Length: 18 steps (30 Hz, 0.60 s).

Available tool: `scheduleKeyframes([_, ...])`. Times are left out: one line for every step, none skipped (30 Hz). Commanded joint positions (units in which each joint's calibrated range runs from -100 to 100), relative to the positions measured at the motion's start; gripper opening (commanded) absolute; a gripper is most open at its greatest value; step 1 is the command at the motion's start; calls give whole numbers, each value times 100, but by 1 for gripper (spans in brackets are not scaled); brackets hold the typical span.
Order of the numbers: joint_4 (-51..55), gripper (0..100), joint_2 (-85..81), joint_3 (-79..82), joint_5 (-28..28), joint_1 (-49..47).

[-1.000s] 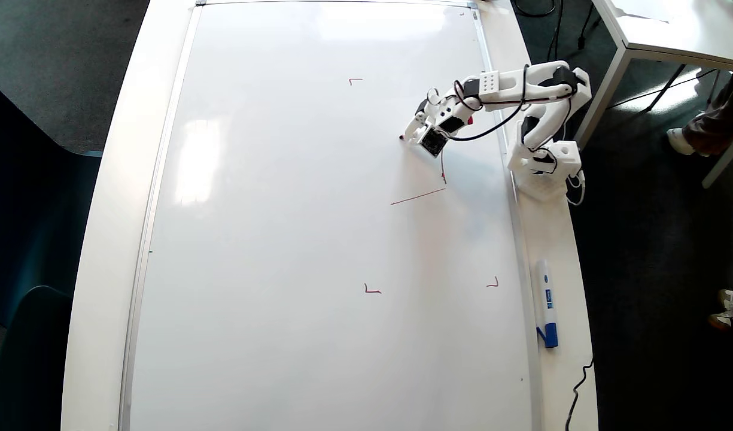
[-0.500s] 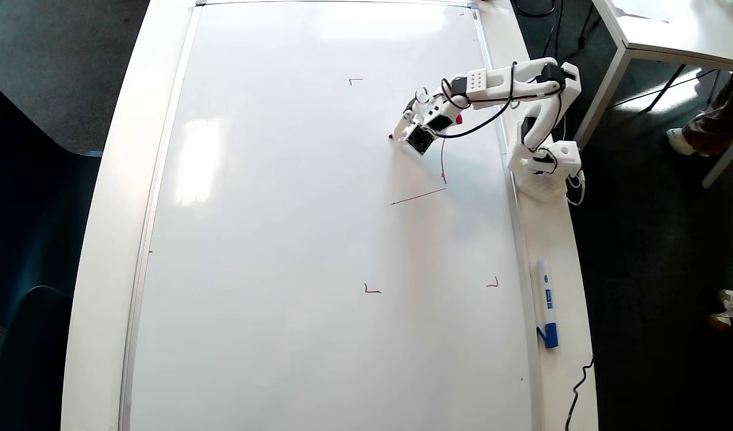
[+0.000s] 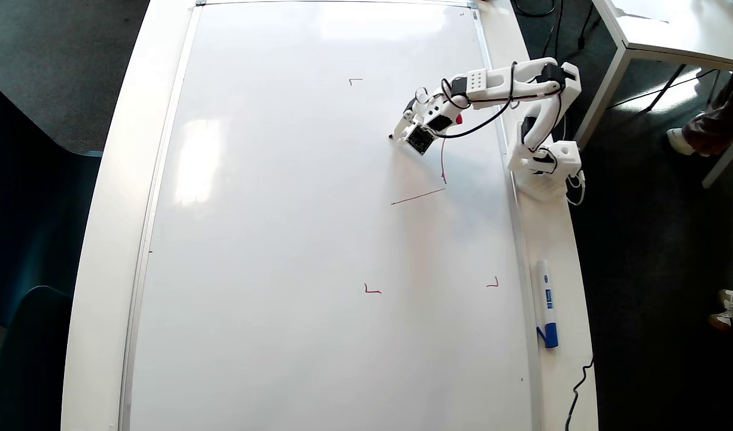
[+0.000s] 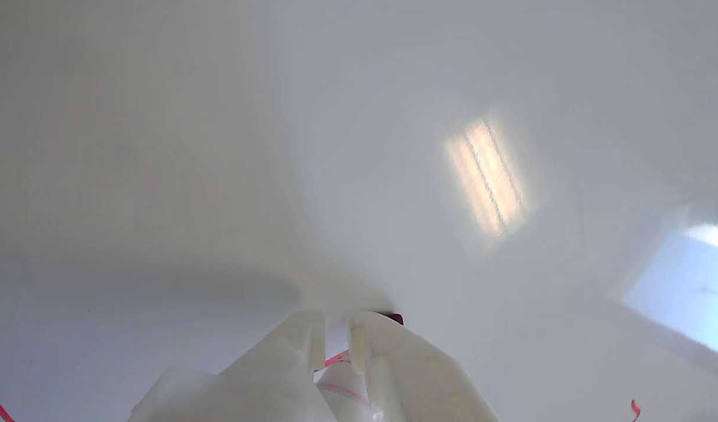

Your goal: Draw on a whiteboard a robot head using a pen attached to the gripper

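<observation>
The whiteboard (image 3: 282, 239) fills the overhead view. My gripper (image 3: 397, 133) sits over its upper right part, shut on the pen, whose dark tip (image 3: 391, 137) touches the board and whose red end (image 3: 459, 119) sticks out behind. Of the robot head, two thin red strokes show: a short vertical line (image 3: 443, 161) and a slanted line (image 3: 418, 196) below it. In the wrist view the white jaws of the gripper (image 4: 334, 328) stand close together at the bottom centre. The pen (image 4: 335, 358) lies between them and its dark red tip (image 4: 397, 318) peeks out beside the right finger.
Small red corner marks (image 3: 355, 80) (image 3: 372, 290) (image 3: 493, 283) sit on the board. A white marker with a blue cap (image 3: 546, 302) lies on the table edge right of the frame. The arm base (image 3: 543, 164) stands at the right rim. A smaller white table (image 3: 671, 30) is at top right.
The gripper with the pen slid to the left during the first half second, uncovering more of the vertical red line. It has stayed nearly still since.
</observation>
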Motion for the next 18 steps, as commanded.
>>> scheduleKeyframes([-70, 1, 11, -150, 14, -62])
scheduleKeyframes([-70, 1, 3, -150, 14, -77])
scheduleKeyframes([-70, 1, 3, -159, 14, -114])
scheduleKeyframes([-70, 1, 3, -159, 14, -180])
scheduleKeyframes([-70, 1, 3, -159, 14, -224])
scheduleKeyframes([-70, 1, 3, -159, 3, -276])
scheduleKeyframes([-70, 1, 3, -159, -8, -320])
scheduleKeyframes([-70, 1, 3, -168, -13, -401])
scheduleKeyframes([-70, 1, 3, -168, -13, -431])
scheduleKeyframes([-70, 1, 3, -168, -13, -460])
scheduleKeyframes([-70, 1, 3, -168, -13, -489])
scheduleKeyframes([-70, 1, 3, -168, -13, -526])
scheduleKeyframes([-70, 1, 3, -168, -13, -593])
scheduleKeyframes([-70, 1, 3, -168, -13, -629])
scheduleKeyframes([-70, 1, 3, -168, -13, -666])
scheduleKeyframes([-70, 1, 3, -168, -13, -703])
scheduleKeyframes([-70, 1, 3, -168, -13, -740])
scheduleKeyframes([-70, 1, 3, -168, -13, -814])
